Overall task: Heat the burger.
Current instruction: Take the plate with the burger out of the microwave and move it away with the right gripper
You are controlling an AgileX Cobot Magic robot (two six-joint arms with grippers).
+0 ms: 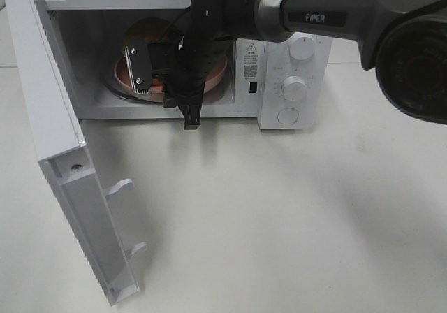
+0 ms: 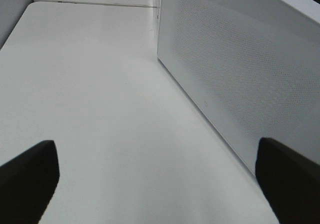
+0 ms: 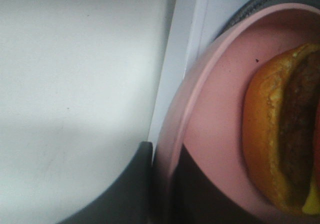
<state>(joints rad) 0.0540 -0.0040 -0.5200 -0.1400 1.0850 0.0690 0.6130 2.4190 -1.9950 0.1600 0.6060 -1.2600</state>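
The burger (image 1: 148,31) sits on a round pink plate (image 1: 216,73) inside the open microwave (image 1: 293,54); only its golden bun shows past the arm. In the right wrist view the burger (image 3: 272,134) lies on the plate (image 3: 210,109), showing its bun, dark patty and a bit of yellow cheese. My right gripper (image 1: 173,79) reaches into the cavity, and its dark fingers (image 3: 137,184) pinch the plate's rim. My left gripper (image 2: 155,184) is open and empty, low over the table beside the microwave's perforated side wall (image 2: 240,84).
The microwave door (image 1: 63,152) hangs open to the left, with its latch hooks (image 1: 120,186) sticking out. The control knobs (image 1: 295,87) are on the right panel. The white table (image 1: 279,222) stretches in front.
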